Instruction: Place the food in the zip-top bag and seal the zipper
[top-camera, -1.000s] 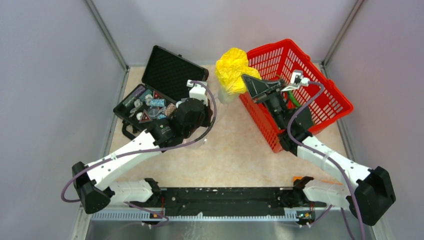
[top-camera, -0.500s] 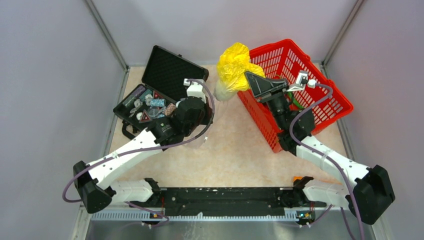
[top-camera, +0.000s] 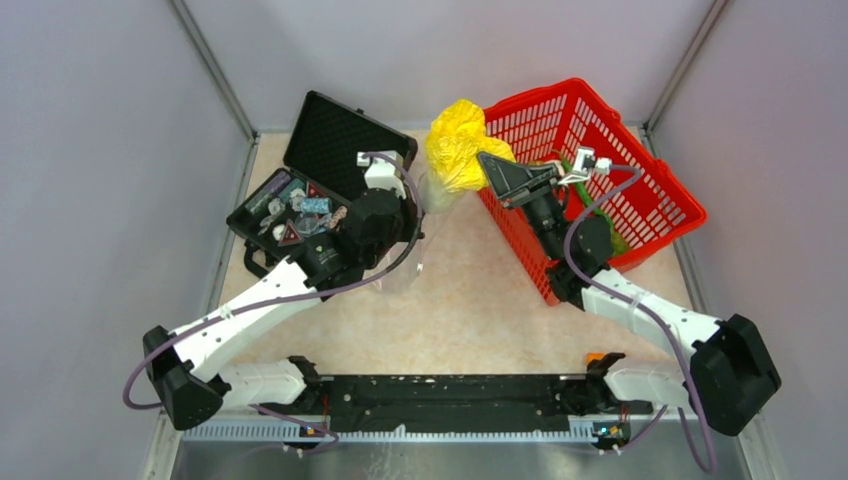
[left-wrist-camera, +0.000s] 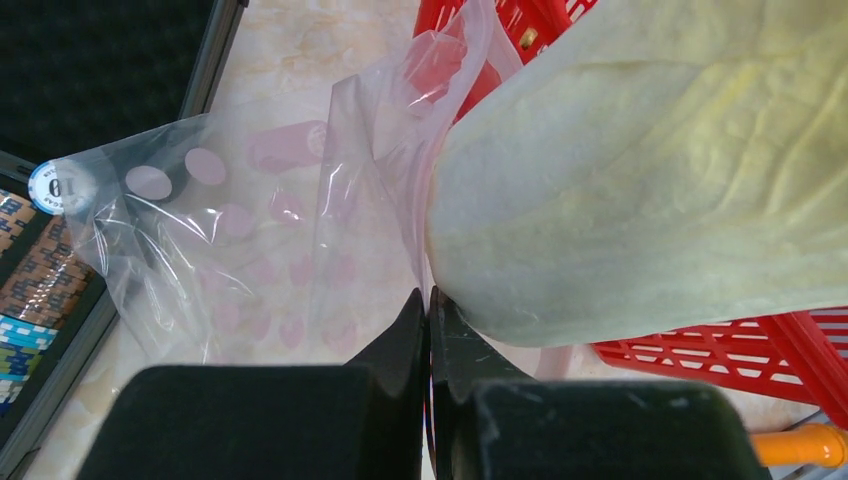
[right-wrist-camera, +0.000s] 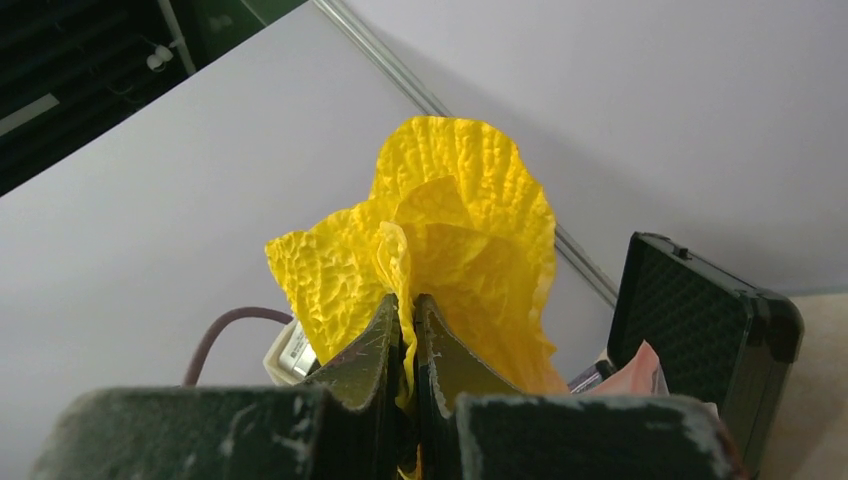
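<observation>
Nearest me, the tabletop (top-camera: 470, 300) between my two arms gave the only real open room. My left jaws were together, pinched on the lip of the zip-top bag (left-wrist-camera: 200, 250), holding it up with its mouth turned toward the basket. The pink zipper (left-wrist-camera: 445, 55) was curled and unsealed. My right jaws were clamped on a leaf of the yellow leafy bunch (top-camera: 458, 150), held in the air. Its pale stem end (left-wrist-camera: 650, 170) sat right at the bag mouth, against the film beside my left jaws.

Step, as I judged it: feeding this item in; I saw no food inside. The next move called for the stem end to go down through the opening while my left held the lip steady.

It was tight: red basket (top-camera: 600, 110) wall just right of the bunch, black case (top-camera: 345, 140) just left of the bag, back wall (top-camera: 430, 50) close behind.
</observation>
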